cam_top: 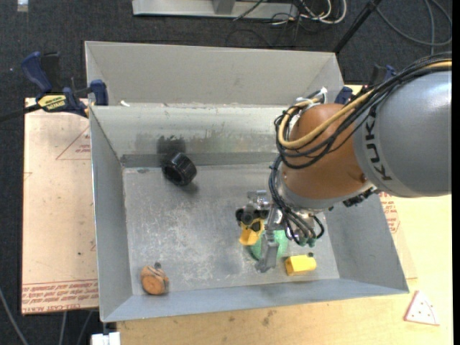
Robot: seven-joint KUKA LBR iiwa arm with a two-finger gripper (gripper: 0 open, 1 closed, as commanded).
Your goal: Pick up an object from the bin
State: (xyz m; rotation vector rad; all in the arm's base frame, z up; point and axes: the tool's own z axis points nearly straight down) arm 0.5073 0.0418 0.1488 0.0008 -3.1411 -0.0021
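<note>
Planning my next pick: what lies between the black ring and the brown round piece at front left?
Nothing. In the camera view, bare bin floor runs between the black ring and the brown round piece.

black round cap [179, 168] at back left, brown round disc [154, 280] at front left
</note>
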